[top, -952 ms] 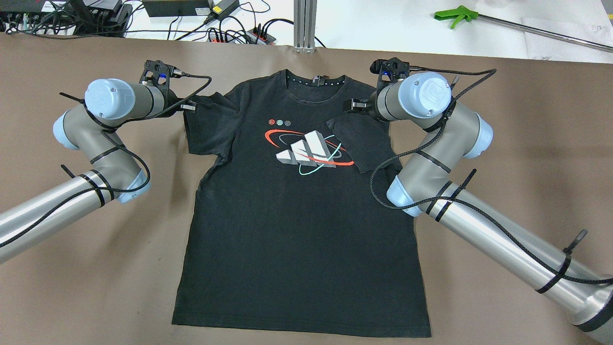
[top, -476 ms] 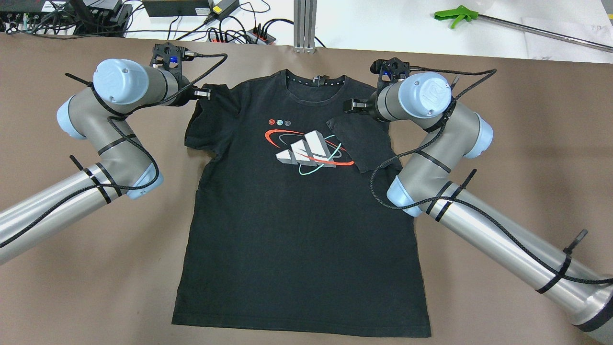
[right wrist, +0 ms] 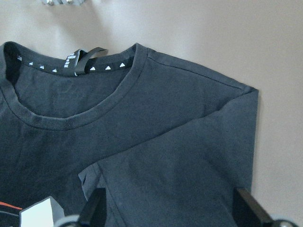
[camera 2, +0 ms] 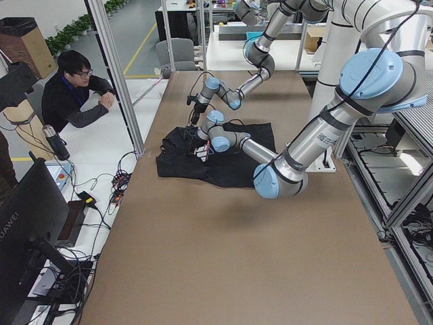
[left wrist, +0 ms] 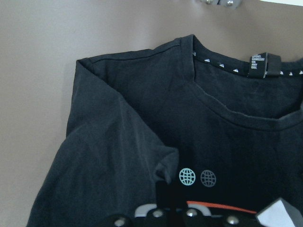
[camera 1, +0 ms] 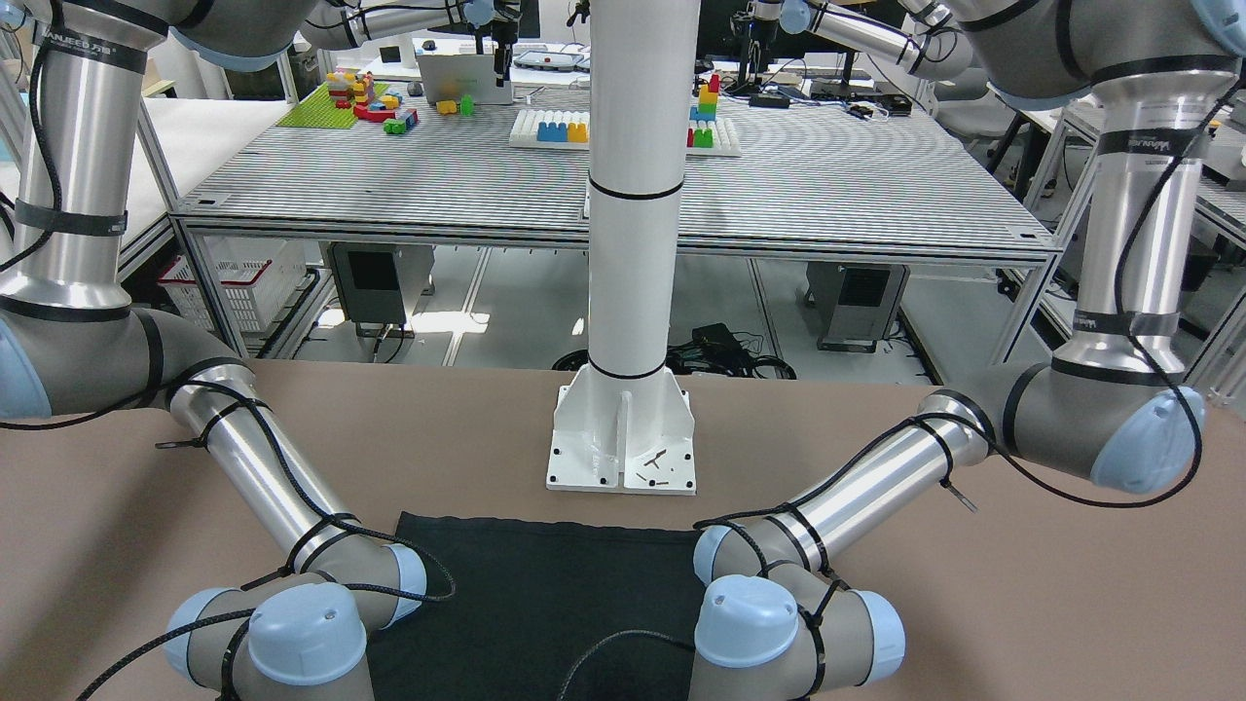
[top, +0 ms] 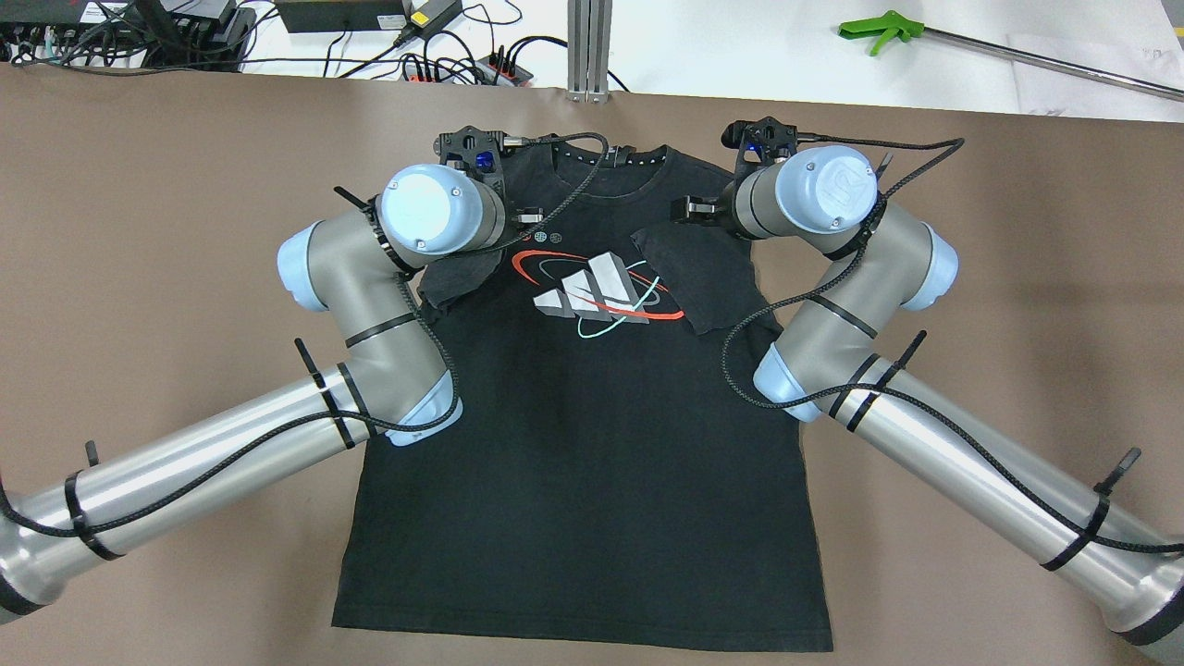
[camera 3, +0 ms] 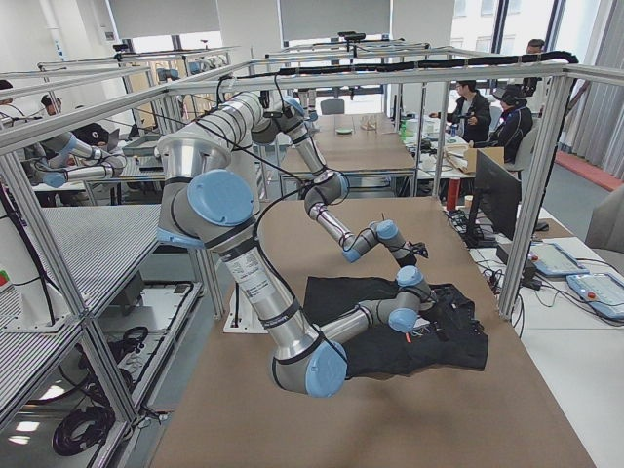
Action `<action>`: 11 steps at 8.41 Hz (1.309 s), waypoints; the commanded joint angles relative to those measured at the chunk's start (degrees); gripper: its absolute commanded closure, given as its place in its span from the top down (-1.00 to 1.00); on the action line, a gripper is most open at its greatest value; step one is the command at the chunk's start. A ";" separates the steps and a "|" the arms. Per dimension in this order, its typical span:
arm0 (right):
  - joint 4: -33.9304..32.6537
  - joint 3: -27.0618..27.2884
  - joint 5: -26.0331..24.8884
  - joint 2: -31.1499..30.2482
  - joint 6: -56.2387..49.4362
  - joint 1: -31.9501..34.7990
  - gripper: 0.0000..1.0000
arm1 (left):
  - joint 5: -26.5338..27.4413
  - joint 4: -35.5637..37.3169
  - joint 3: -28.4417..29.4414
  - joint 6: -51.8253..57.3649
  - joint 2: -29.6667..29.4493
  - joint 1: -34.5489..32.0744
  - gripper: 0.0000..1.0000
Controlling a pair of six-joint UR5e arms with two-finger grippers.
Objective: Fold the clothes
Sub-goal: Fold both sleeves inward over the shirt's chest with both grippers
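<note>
1. Black T-shirt [top: 583,444] lies flat and face up on the brown table cover [top: 185,231]. Its collar points to the far edge and its hem lies nearest the robot.
2. The chest print [top: 592,287] shows three slanted white bars ringed by a red loop and a teal loop. Small round globe marks [left wrist: 188,177] sit just above it, one teal and one grey in the left wrist view.
3. A black neck tab [left wrist: 259,65] is sewn inside the back of the collar. Its white lettering is too small to read.
4. A tape with a row of white triangles [right wrist: 102,67] runs around the inside of the collar on both sides of the tab.
5. The right sleeve [top: 703,273] is folded inward over the chest, and its lower corner touches the edge of the print.
6. The right gripper [top: 692,208] hovers over that sleeve near the shoulder. Its fingers are spread wide and hold nothing.
7. The left sleeve [top: 453,277] is drawn in over the chest on the other side of the print.
8. The left gripper [top: 527,218] is closed on the hem of this sleeve. In the wrist view the pinched corner sits just beside the globe marks.
9. The pale blue joint cap [top: 823,190] on the right arm bears a raised "UR" mark.
10. The back of a dark monitor [camera 2: 20,230] in the left side view reads "HUAWEI".
</note>
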 commanded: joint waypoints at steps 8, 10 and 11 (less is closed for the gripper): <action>-0.09 -0.27 -2.18 -1.02 -0.06 0.00 0.88 | 2.91 -4.82 13.67 -1.01 -9.51 -1.57 -0.98; -0.09 -0.27 -2.71 -1.10 -0.06 0.00 0.88 | 3.17 -5.17 14.20 -0.31 -9.33 -1.66 0.89; -0.09 -0.36 -2.71 -1.11 -0.06 0.00 0.88 | 3.09 -5.26 14.20 -0.30 -9.33 -2.01 0.89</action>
